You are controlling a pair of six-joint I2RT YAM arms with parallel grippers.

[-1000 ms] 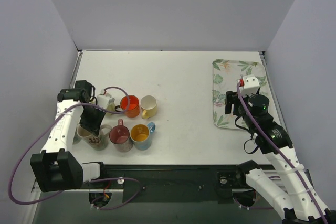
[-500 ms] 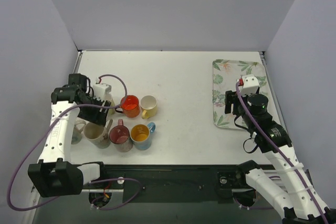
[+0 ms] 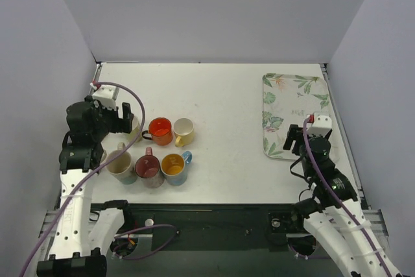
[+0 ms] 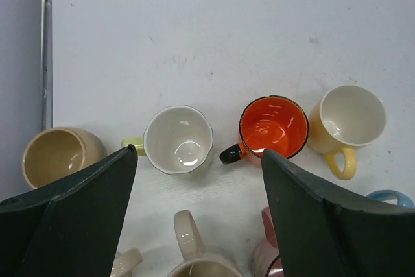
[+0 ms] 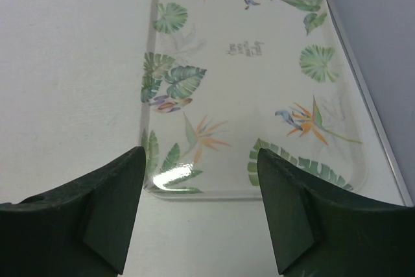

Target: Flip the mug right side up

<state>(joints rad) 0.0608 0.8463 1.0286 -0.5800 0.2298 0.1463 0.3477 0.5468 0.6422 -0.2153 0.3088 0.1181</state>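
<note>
1. I am seeing the table (image 3: 227, 95) carrying a cluster of mugs on its left side and a tray (image 3: 279, 102) well apart at its right edge.
2. The back row is running left to right: back-left mug (image 4: 178, 139), back-middle mug (image 3: 160, 130), back-right mug (image 3: 183, 129).
3. Just before them, the front-left mug (image 3: 120, 163), front-middle mug (image 3: 148, 168) and front-right mug (image 3: 174, 165) are sitting side by side.
4. The far-left mug (image 4: 55, 154) is standing left of the back-left mug.
5. The left gripper (image 4: 198, 152) is hanging over the back-left mug, and the right gripper (image 5: 200, 152) is hanging over the tray's near end.
</note>
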